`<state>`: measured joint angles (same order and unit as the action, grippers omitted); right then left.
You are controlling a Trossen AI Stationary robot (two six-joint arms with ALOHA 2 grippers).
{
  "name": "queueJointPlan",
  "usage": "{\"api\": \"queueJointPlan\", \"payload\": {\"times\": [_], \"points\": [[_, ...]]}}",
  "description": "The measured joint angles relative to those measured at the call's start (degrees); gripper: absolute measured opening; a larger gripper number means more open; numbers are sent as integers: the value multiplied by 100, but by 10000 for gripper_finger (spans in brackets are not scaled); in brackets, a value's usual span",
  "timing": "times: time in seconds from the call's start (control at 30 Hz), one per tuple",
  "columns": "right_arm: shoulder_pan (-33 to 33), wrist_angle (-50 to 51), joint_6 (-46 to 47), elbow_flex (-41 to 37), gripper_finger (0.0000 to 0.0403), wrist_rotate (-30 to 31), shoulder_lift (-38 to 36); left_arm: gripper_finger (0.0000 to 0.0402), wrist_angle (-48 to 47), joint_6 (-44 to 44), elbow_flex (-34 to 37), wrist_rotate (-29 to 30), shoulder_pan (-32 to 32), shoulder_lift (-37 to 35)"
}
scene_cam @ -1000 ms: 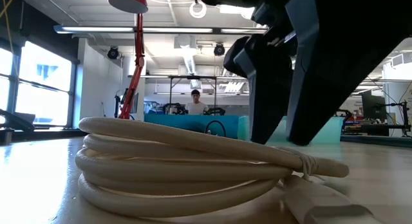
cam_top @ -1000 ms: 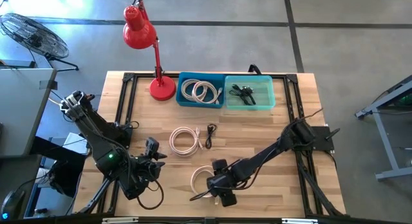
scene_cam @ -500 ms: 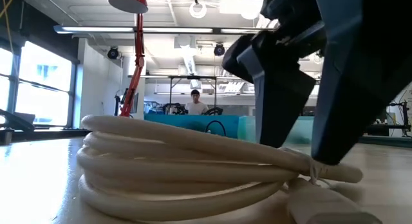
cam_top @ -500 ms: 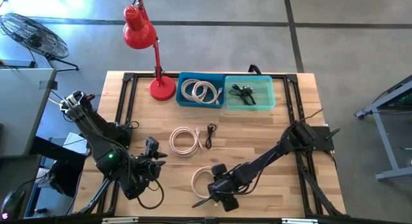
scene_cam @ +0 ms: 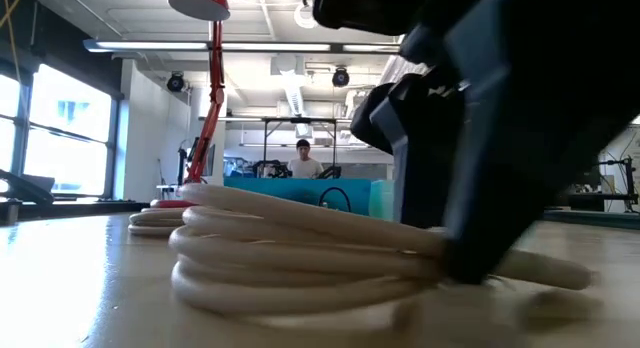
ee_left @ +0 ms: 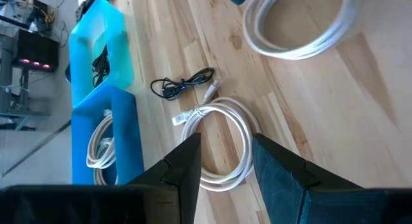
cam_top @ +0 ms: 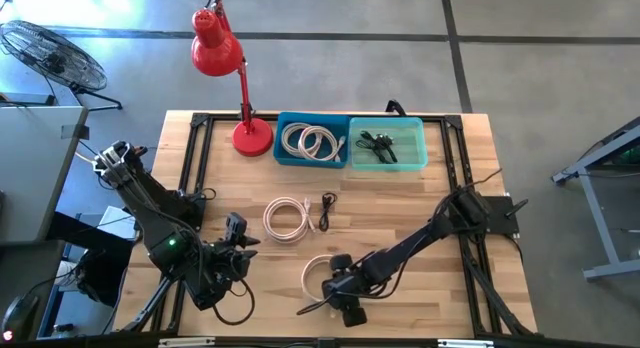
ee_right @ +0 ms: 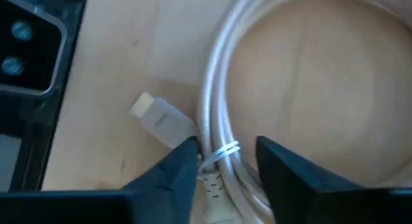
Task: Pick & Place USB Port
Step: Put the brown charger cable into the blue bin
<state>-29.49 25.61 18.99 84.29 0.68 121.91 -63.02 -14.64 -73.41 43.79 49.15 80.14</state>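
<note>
A white cable coil (cam_top: 315, 273) lies on the wooden table near its front edge. It is bound by a white tie (ee_right: 222, 153), and its plug (ee_right: 158, 118) sticks out beside the tie. My right gripper (cam_top: 335, 290) comes down on the coil's near side, with the bound strands between its fingers (ee_right: 225, 166). The coil fills the low view (scene_cam: 300, 268), and the right gripper (scene_cam: 460, 258) stands on it there. My left gripper (cam_top: 240, 250) hovers open over the table's front left, touching nothing (ee_left: 225, 159). My right gripper has the coil's bundled strands at the tie (ee_right: 219, 161) between its two fingers, which lie across the strands. It comes from above, slanting down toward the near edge. One finger (ee_right: 190, 156) lies against the strands beside the plug. The coil rests flat on the table.
A second white coil (cam_top: 288, 218) and a small black cable (cam_top: 328, 206) lie mid-table. At the far edge stand a blue bin (cam_top: 282, 148) with white coils, a teal bin (cam_top: 420, 156) with black cables, and a red lamp (cam_top: 250, 136). Bare wood lies to the right.
My right gripper has sunk a little onto the near coil and tipped steeper. In the low view the coil has slid sideways toward the gripper, and its plug is blurred below the fingertips. The second coil now shows behind it.
</note>
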Motion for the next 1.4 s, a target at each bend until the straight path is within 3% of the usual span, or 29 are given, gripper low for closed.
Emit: {"api": "queueJointPlan", "payload": {"times": [0.2, 0.6, 0.97, 1.4], "points": [[138, -9, 67, 2, 30, -76, -8, 133, 2, -1, 0, -208, 0, 0], [210, 37, 905, -14, 30, 58, -214, 133, 1, -1, 0, -323, 0, 0], [338, -85, 143, 181, 30, 1698, -721, 133, 11, -1, 0, -325, 0, 0], [531, -346, -181, 190, 30, 1685, -728, 133, 13, -1, 0, -337, 0, 0]]}}
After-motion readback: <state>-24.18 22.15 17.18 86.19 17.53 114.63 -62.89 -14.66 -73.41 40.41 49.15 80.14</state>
